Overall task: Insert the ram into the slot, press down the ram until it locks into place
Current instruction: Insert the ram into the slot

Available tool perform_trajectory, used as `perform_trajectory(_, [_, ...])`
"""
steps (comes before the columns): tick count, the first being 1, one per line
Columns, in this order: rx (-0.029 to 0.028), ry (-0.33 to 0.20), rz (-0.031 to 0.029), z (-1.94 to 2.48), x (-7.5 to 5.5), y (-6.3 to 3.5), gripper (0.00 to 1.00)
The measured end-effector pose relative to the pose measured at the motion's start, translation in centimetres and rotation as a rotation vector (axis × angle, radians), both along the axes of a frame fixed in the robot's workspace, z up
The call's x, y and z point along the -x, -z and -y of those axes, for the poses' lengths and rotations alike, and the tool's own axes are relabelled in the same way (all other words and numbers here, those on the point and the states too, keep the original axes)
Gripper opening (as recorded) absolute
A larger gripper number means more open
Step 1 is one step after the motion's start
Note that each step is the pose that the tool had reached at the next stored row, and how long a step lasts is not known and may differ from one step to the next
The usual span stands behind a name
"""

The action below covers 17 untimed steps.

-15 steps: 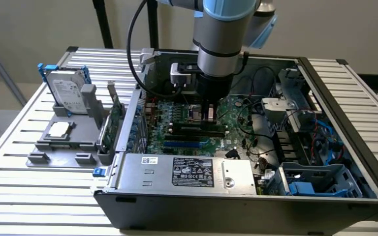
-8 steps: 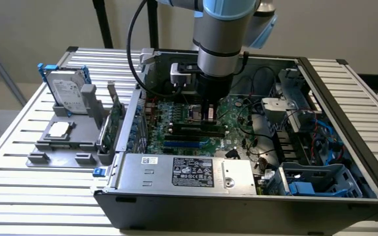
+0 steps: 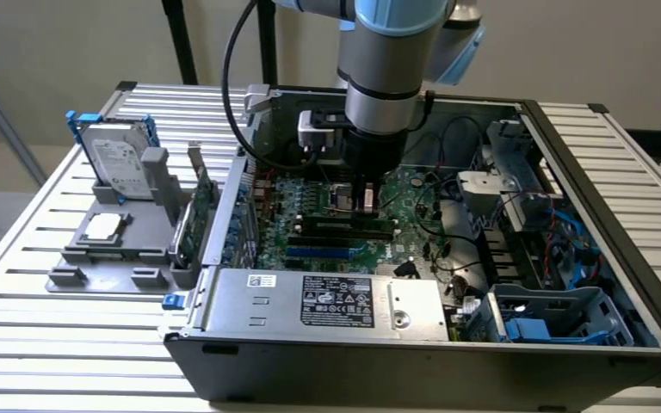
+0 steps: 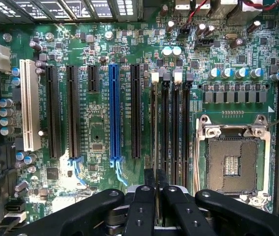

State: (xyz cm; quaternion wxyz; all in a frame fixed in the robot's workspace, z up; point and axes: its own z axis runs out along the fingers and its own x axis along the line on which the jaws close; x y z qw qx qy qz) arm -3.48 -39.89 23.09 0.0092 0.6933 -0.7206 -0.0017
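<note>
My gripper (image 3: 365,202) reaches straight down into the open computer case onto the motherboard (image 3: 307,249). In the wrist view its two black fingertips (image 4: 149,178) stand almost together at the gripper (image 4: 154,179), pinching the ram (image 4: 153,123). The ram shows edge-on as a thin green-brown line. It stands in line with the outermost of the parallel black memory slots (image 4: 165,128), next to the long black expansion socket (image 4: 135,110). White end latches (image 4: 154,76) sit at the slots' far end. How deep the ram sits cannot be told.
A blue connector (image 4: 113,113), a white socket (image 4: 30,105) and an open processor socket (image 4: 233,157) flank the memory slots. The power supply (image 3: 319,297) fills the case front, with cables and drive cages (image 3: 537,258) at the exterior view's right. A grey fixture (image 3: 113,241) holding a hard drive (image 3: 118,159) stands outside.
</note>
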Motion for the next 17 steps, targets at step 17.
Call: perform_trajectory(17, [0.0008, 0.0, 0.0007, -0.19, 0.0, 0.25, 0.13])
